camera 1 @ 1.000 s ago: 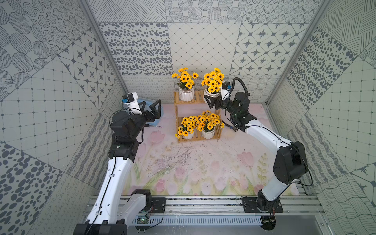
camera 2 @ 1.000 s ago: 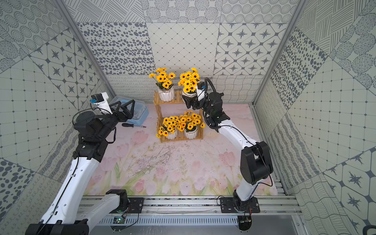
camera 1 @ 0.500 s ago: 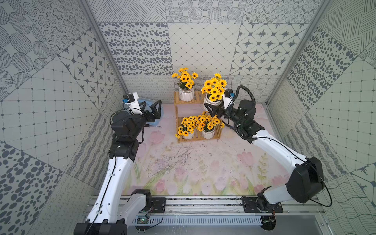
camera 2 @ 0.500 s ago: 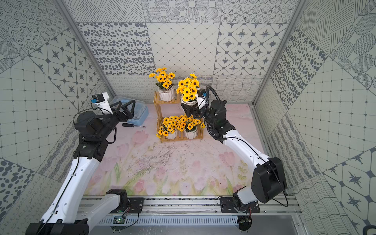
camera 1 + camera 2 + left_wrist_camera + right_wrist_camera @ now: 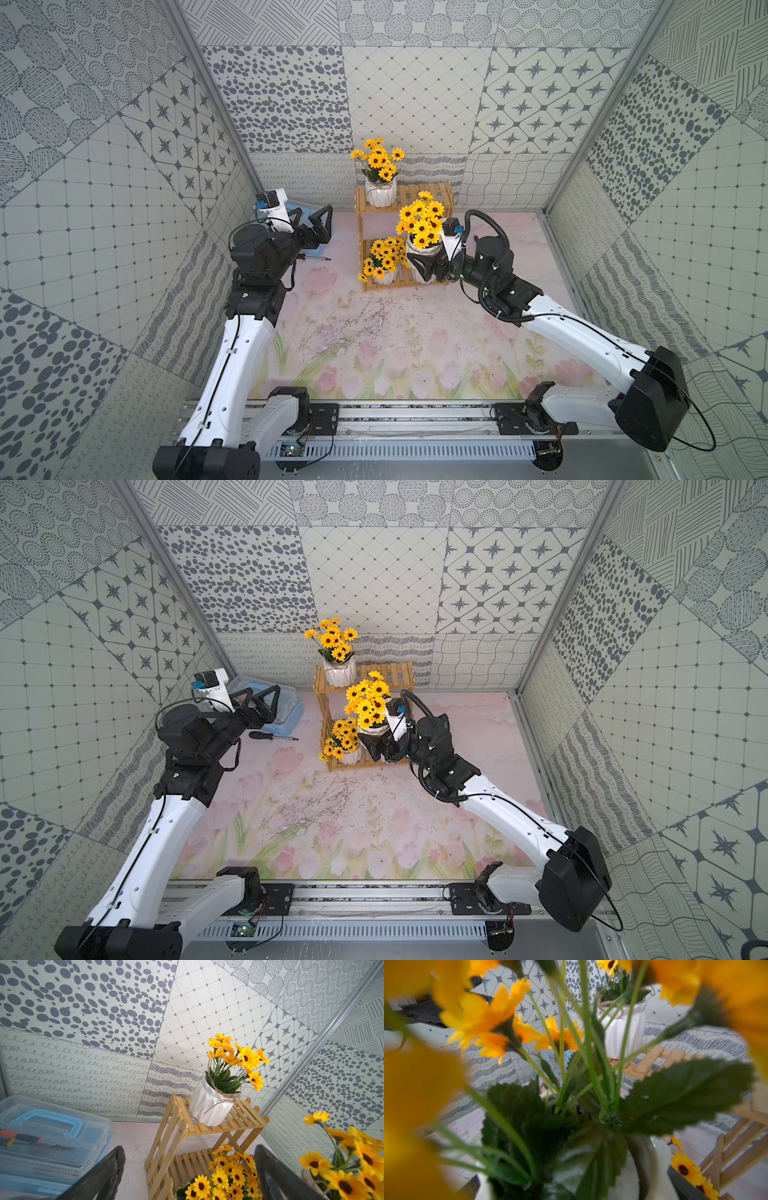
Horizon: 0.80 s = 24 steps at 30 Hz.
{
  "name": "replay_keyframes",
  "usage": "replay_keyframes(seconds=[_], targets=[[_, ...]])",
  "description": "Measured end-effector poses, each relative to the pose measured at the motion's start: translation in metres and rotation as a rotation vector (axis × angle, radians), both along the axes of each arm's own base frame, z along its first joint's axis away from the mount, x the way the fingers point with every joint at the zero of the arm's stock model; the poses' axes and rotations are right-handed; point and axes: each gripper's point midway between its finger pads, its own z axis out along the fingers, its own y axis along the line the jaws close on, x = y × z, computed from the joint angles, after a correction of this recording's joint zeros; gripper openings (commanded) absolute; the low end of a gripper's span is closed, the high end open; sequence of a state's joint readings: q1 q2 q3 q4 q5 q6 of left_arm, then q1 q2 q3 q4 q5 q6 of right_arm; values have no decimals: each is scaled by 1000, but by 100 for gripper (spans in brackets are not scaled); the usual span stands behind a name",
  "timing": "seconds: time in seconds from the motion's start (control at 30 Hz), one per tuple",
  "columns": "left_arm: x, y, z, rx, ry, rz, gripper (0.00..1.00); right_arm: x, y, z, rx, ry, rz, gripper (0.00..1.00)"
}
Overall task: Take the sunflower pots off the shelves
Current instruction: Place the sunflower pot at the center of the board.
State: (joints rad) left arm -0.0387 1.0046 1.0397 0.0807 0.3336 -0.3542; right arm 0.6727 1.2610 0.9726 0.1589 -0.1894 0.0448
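White ribbed sunflower pot (image 5: pixel 423 249) is clamped upright by the right gripper (image 5: pixel 427 266), forearm stretched forward, wrist level; the shelves (image 5: pixel 424 198) are just beyond that gripper. Left gripper (image 5: pixel 309 220) is held spread, elbow raised, well apart.

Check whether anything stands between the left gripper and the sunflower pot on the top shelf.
Nothing visible does. The left gripper is open, with a clear line to the pot on the top shelf. The toolbox lies to one side; the pot in the right gripper hangs in front of the shelves, outside that line.
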Motion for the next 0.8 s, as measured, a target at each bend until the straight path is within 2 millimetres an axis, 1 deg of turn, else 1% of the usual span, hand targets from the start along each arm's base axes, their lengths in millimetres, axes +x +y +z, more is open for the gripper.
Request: replay_keyframes(seconds=[0.13, 0.23, 0.37, 0.57, 0.7, 0.8], targets=[[0, 0, 0, 3, 1, 0, 97, -14, 2, -16, -12, 31, 23, 0], [-1, 0, 0, 5, -2, 0, 97, -24, 2, -37, -25, 75, 33, 0], [-3, 0, 2, 6, -4, -1, 97, -42, 6, -65, -45, 134, 66, 0], [-8, 0, 7, 5, -20, -2, 97, -65, 9, -95, -50, 183, 103, 0], [-10, 0, 8, 5, -24, -4, 97, -73, 7, -117, -37, 219, 103, 0], [-10, 0, 6, 4, -20, -4, 97, -73, 8, -133, -38, 242, 92, 0]])
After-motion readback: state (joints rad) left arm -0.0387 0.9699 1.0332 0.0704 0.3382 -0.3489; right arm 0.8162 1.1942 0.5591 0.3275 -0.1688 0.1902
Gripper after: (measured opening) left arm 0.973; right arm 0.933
